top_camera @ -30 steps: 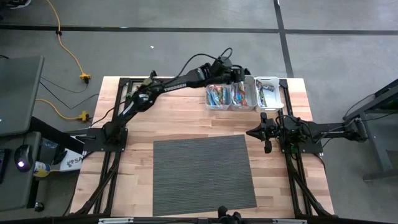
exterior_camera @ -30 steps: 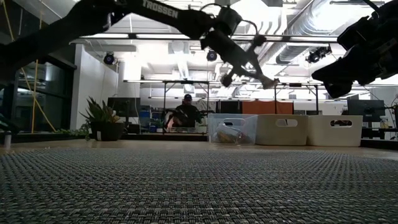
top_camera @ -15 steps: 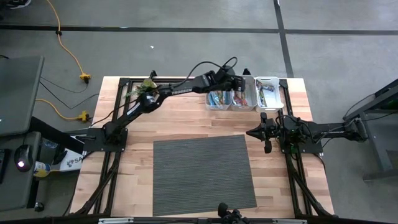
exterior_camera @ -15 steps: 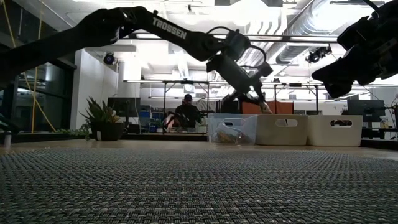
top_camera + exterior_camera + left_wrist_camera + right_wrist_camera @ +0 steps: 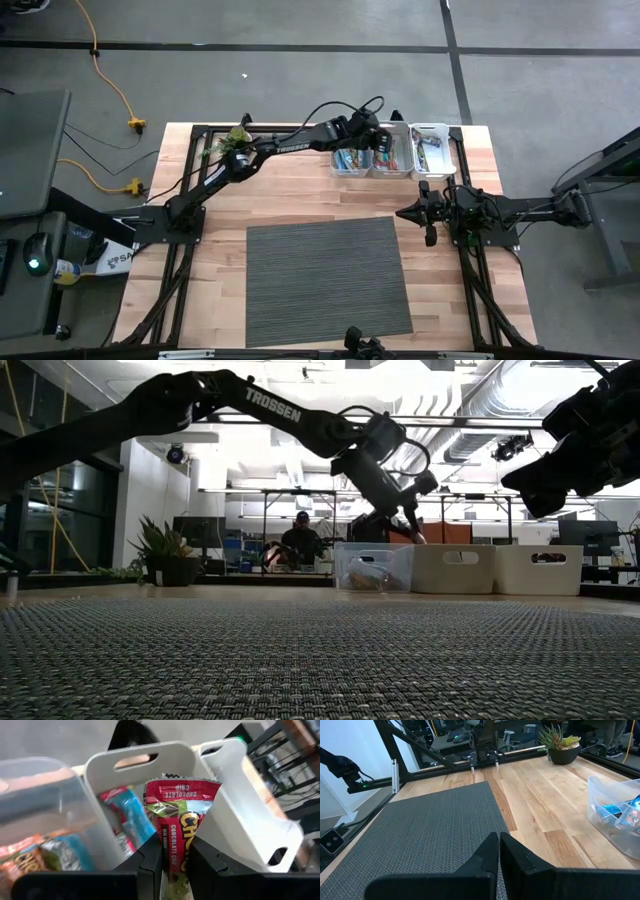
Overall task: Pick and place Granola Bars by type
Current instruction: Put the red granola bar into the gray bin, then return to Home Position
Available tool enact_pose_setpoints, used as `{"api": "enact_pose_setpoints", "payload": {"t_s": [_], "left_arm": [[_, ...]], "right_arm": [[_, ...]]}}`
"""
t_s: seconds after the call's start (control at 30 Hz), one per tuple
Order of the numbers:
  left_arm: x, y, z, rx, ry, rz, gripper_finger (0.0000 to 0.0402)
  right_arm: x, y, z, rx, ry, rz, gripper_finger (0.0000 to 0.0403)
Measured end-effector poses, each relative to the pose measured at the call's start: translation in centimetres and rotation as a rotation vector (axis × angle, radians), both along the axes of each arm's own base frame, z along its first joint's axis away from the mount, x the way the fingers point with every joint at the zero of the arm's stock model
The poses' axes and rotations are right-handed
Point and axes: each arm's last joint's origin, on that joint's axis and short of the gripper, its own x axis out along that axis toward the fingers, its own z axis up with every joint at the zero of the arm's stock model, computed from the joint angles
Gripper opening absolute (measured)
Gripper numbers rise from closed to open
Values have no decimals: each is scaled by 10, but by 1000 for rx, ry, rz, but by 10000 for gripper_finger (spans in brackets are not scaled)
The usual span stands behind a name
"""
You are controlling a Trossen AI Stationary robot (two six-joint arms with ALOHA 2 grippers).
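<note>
My left gripper (image 5: pixel 378 146) reaches over the three bins at the table's far edge, shut on a red and green granola bar (image 5: pixel 179 815). It slants down over the middle white bin (image 5: pixel 102 777), which holds light blue and red bars (image 5: pixel 131 815). The clear bin (image 5: pixel 349 157) beside it holds several mixed bars. The third, white bin (image 5: pixel 433 148) holds a few more. My right gripper (image 5: pixel 407 213) waits shut at the table's right side, above the wood. My left gripper pinches the bar's lower half (image 5: pixel 175 851) between its two fingers, one on each long edge. The fingers slant down from the table's left and near side, lying along the bar. The bar's crimped end (image 5: pixel 183 781) sticks out past the fingertips, clear of the bin.
A grey woven mat (image 5: pixel 325 280) covers the table's near middle. A small potted plant (image 5: pixel 236 140) stands at the far left beside the left arm. A person (image 5: pixel 300 542) sits in the room beyond the table.
My left gripper has come down toward the middle white bin, rolling about its own axis and tipping further downward, with the bar still held. Most of that drop came early; in the last half second it has moved more slowly.
</note>
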Motion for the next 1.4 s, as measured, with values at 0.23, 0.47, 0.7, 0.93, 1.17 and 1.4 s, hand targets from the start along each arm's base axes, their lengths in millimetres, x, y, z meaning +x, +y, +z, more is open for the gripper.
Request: {"api": "enact_pose_setpoints", "payload": {"t_s": [0.23,0.47,0.7,0.93,1.17,1.4], "left_arm": [[0,0,-1,-3,13,-8,66],[0,-1,-2,-25,9,-39,67],[0,-2,-3,-37,16,-52,91],[2,-5,-1,-8,18,-73,155],[4,-5,2,7,-25,-134,202],[10,-8,40,108,-219,-312,207]], "right_arm": [[0,0,0,0,0,0,0],[0,0,0,0,0,0,0],[0,0,0,0,0,0,0],[0,0,0,0,0,0,0],[0,0,0,0,0,0,0],[0,0,0,0,0,0,0]]}}
